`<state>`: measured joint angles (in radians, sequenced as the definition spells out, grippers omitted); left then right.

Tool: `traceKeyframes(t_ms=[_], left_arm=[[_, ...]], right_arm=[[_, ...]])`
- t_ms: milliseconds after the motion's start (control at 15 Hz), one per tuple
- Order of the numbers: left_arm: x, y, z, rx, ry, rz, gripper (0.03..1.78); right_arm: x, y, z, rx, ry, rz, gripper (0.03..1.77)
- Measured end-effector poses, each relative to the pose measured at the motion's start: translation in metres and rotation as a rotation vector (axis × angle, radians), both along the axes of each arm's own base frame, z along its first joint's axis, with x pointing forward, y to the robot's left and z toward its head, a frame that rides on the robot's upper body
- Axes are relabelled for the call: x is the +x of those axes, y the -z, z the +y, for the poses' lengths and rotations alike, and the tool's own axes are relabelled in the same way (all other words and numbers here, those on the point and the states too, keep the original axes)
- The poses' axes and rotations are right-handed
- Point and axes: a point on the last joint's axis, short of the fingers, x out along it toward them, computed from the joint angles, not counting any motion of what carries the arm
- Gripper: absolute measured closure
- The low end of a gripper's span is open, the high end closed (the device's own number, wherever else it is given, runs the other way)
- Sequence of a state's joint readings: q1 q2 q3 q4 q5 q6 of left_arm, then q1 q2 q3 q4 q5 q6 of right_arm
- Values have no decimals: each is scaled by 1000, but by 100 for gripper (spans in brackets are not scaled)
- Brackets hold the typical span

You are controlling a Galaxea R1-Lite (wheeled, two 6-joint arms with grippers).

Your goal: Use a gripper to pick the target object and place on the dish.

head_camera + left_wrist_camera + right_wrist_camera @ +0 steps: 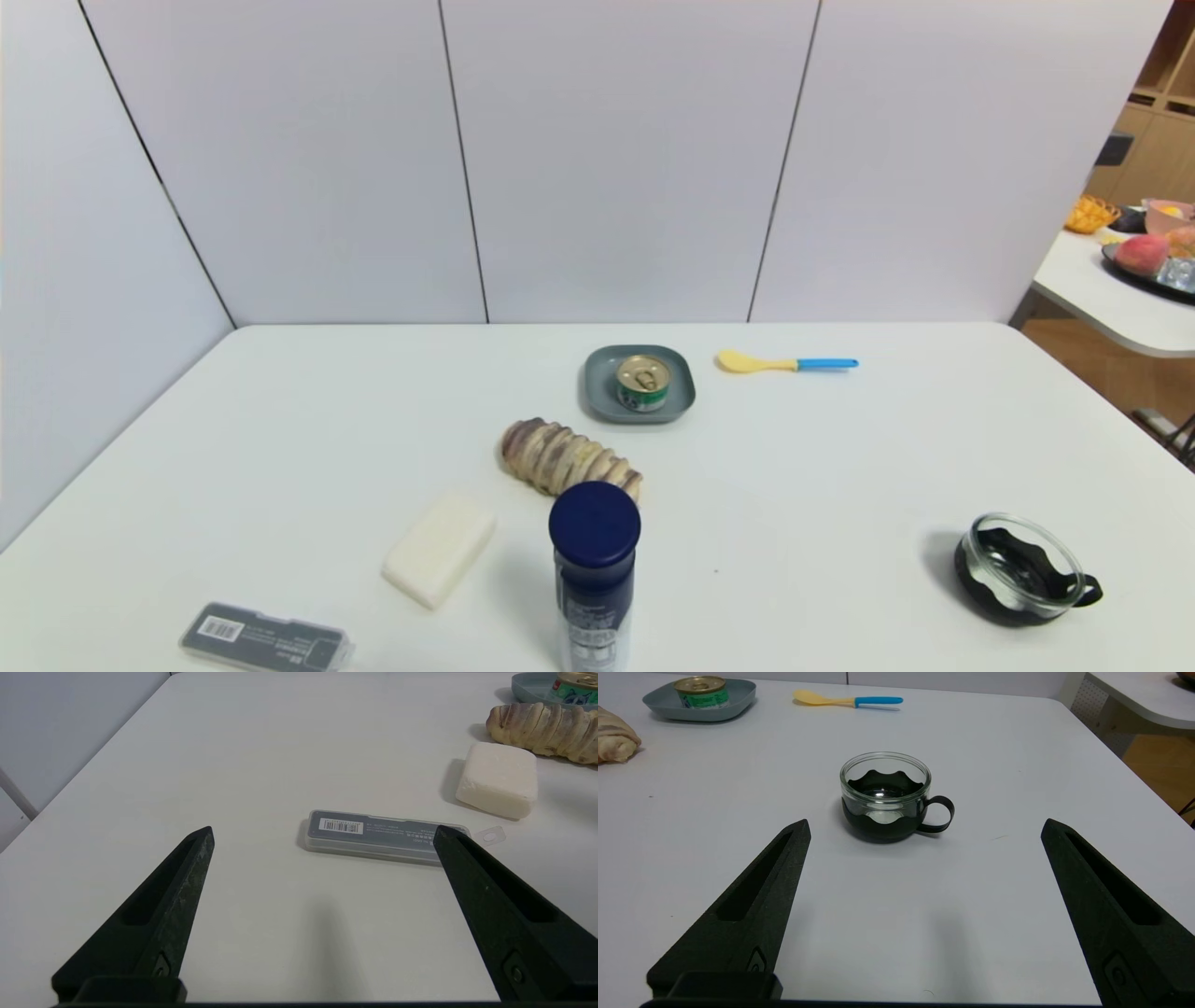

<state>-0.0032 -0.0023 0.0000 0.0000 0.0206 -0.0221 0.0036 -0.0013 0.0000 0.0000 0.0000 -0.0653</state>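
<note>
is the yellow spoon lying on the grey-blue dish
No, the yellow spoon lies on the table beside the dish, which holds only the tin can.

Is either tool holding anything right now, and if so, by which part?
Nothing is held. The left tool and right tool both stand open and empty above the table. The can sits upright on the dish, untouched.

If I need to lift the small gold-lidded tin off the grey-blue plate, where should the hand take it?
Grip the small round green-labelled tin across its curved side wall, coming from above. It stands upright in the square grey-blue plate, whose low rim would probably block a level approach; the flat pull-tab lid offers little purchase.
</note>
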Motion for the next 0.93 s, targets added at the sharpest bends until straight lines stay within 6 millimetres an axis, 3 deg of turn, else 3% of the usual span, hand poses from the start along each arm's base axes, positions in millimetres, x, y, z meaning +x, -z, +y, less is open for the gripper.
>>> traceKeyframes(t_ms=[933], left_arm=[[0, 0, 0, 0, 0, 0, 12]], right_arm=[[0, 0, 0, 17, 3, 0, 9]])
